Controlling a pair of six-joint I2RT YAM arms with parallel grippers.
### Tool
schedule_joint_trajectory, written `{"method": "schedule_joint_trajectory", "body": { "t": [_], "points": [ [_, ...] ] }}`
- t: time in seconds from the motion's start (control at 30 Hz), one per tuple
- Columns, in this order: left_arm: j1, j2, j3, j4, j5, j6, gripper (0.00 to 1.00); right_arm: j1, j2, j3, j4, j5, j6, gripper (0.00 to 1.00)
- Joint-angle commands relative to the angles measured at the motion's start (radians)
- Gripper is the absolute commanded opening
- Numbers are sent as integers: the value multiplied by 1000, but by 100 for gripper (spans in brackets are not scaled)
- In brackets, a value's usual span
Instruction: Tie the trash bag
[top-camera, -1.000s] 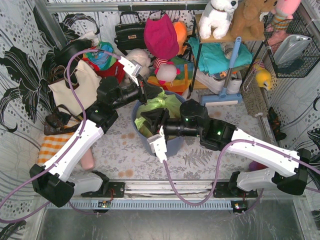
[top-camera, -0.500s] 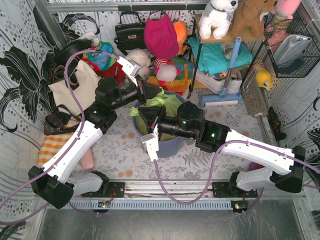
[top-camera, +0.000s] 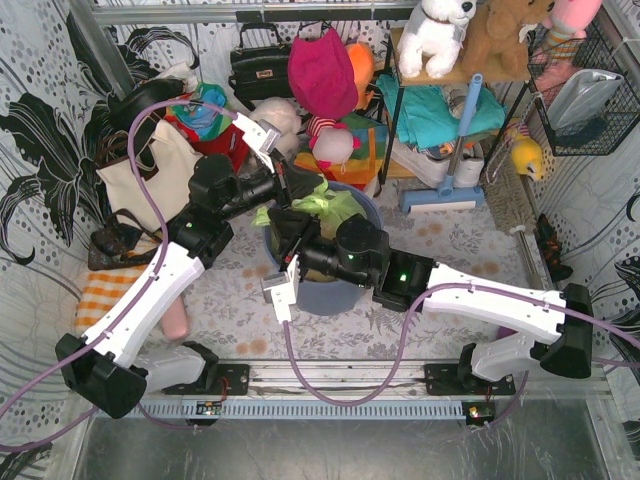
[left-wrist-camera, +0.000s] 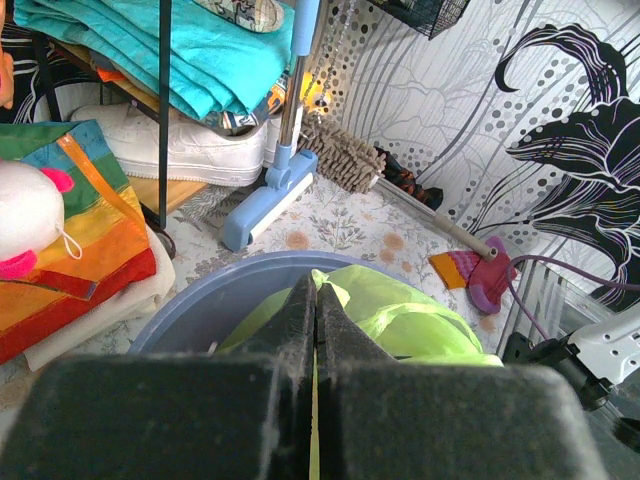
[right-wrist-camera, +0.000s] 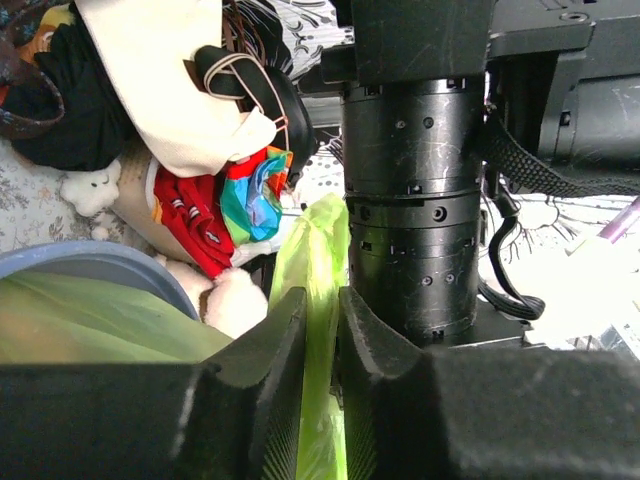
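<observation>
The trash bag (top-camera: 322, 207) is sitting in the round blue-grey bin (top-camera: 330, 296) at the middle of the table (top-camera: 455, 240), its light-green top bunching above the rim. The left gripper (top-camera: 293, 186) is reaching over the bin's far-left edge, its fingers (left-wrist-camera: 280, 340) pressing together with a thin sliver of green plastic showing in the seam between them. The right gripper (top-camera: 286, 226) is pinching an upright twisted strip of the bag's plastic between nearly closed fingers, just beside the left arm's black wrist (right-wrist-camera: 415, 200).
</observation>
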Motion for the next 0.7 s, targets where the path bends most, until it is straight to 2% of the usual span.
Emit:
{"method": "schedule_joint_trajectory", "body": {
  "t": [0.0, 0.13, 0.4, 0.67],
  "points": [
    [6, -23, -6, 48, -2, 11, 0, 21, 19, -46, 150, 73, -83, 14],
    [6, -23, -9, 49, -3, 11, 0, 38, 25, -70, 231, 71, -95, 1],
    [6, -20, -20, 60, -7, 11, 0, 41, -132, -133, 280, -181, 295, 0],
    [6, 3, -19, 70, -17, 15, 0, 41, -254, -244, 321, -345, 506, 0]
  ]
}}
